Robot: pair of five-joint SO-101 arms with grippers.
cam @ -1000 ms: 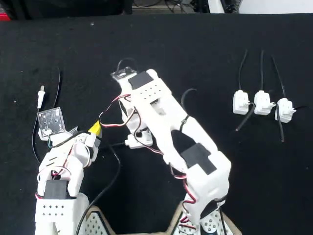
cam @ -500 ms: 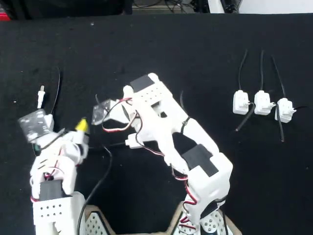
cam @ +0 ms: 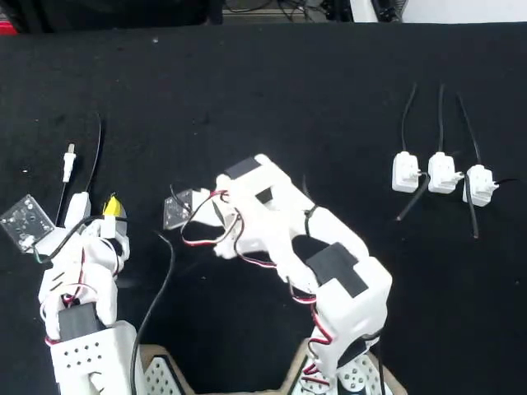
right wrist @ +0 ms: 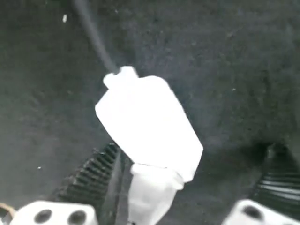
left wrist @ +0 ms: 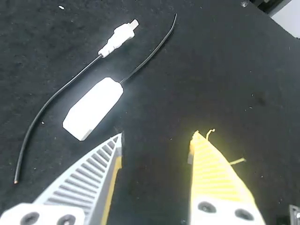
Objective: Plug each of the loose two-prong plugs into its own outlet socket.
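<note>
Black cloth tabletop, left jaws apart near a white socket, right jaws apart, corded white block between.

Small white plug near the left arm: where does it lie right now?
In the high view the small white plug lies on the left side of the table, beyond the left tool, close to a white socket block but apart from it.
</note>
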